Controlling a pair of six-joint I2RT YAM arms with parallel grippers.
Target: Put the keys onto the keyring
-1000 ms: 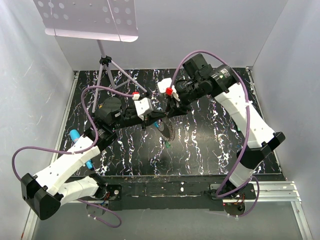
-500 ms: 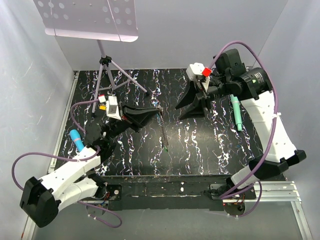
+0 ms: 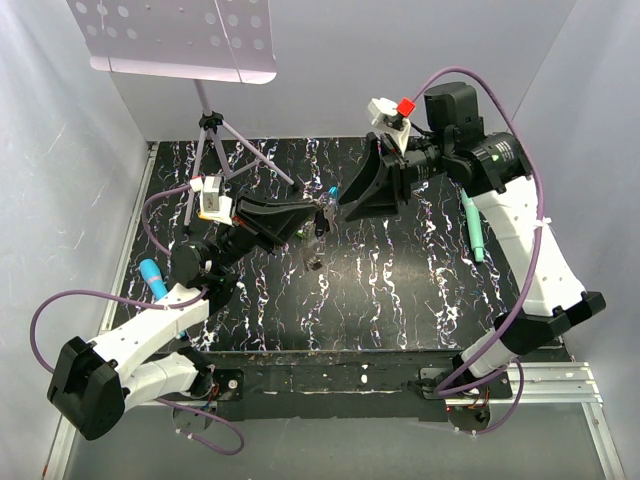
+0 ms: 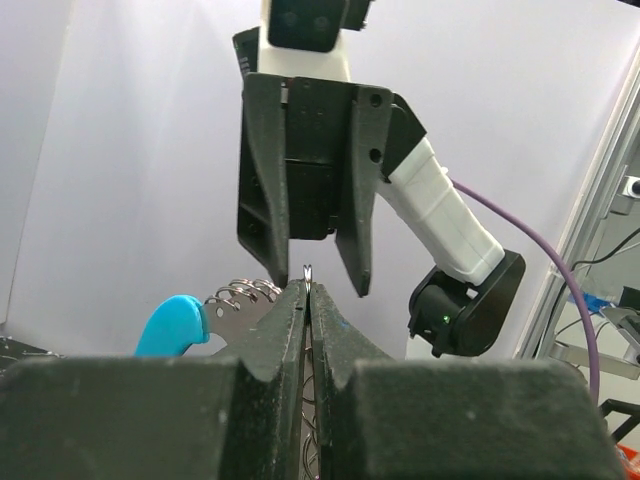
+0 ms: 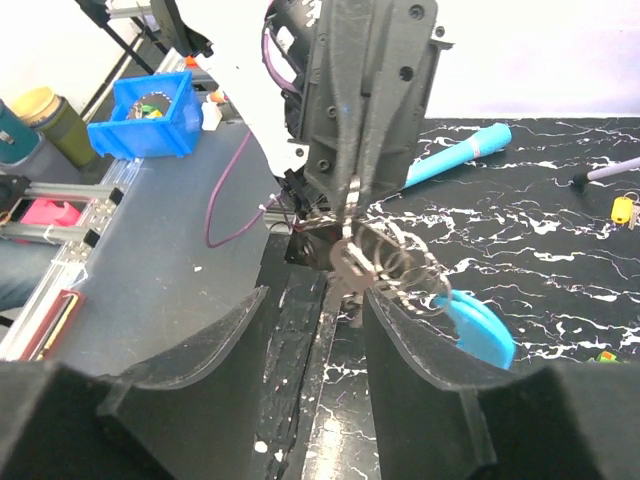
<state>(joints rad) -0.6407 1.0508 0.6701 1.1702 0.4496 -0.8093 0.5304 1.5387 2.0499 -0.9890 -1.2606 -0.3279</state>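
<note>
Both arms are raised over the black marbled counter, claws tip to tip near its middle. Left claw: fingers pressed together, pinching a thin metal part of the keyring, which pokes up between the tips in the left wrist view. The keyring is off the counter, hanging from that pinch as a bunch of thin grey wire loops, with its bright blue clip up beside the pinch. In the left wrist view the clip sticks out to the left of the fingers. A flat grey blade hangs among the loops; it may be 1 of the keys, but no coloured head is visible, so I cannot tell. Right claw: fingers spread, nothing between them, tips just beside the hanging loops and not touching them. From above, the right claw faces the left claw with the keyring between them. On the counter: 1 teal marker near the right arm, 1 light blue cylinder at the left edge, 1 small green item below the claws, too small to identify, and 1 small orange-yellow piece. A tripod stand is at the back left.
</note>
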